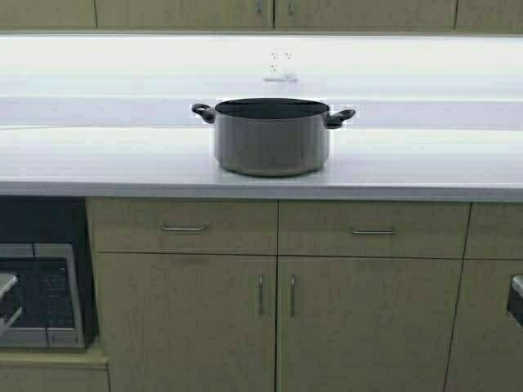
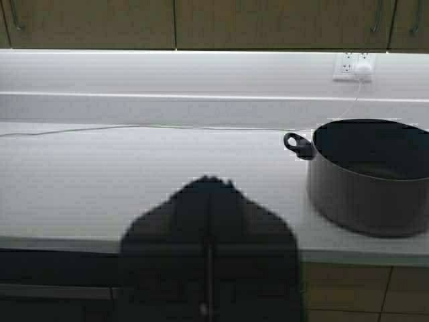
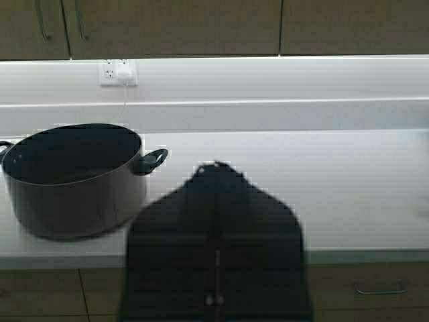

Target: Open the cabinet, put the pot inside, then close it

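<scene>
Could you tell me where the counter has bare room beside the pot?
The counter is bare on both sides of the pot, out to the frame edges, and in a strip before it. Behind it, a thin cord lies along the backsplash. Nowhere looks crowded.

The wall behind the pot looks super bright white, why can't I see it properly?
High view: a strong light under the cabinet washes the wall out in glare, nearly hiding the outlet; the pot stays clear. Wrist views: less glare, the outlet shows plainly, but each gripper is just a dark shape.

White countertop (image 1: 98, 163), one item on it.
We see the pot (image 1: 271, 139) upright mid-counter; a thin white cord (image 2: 167, 127) trails along the back.
</scene>
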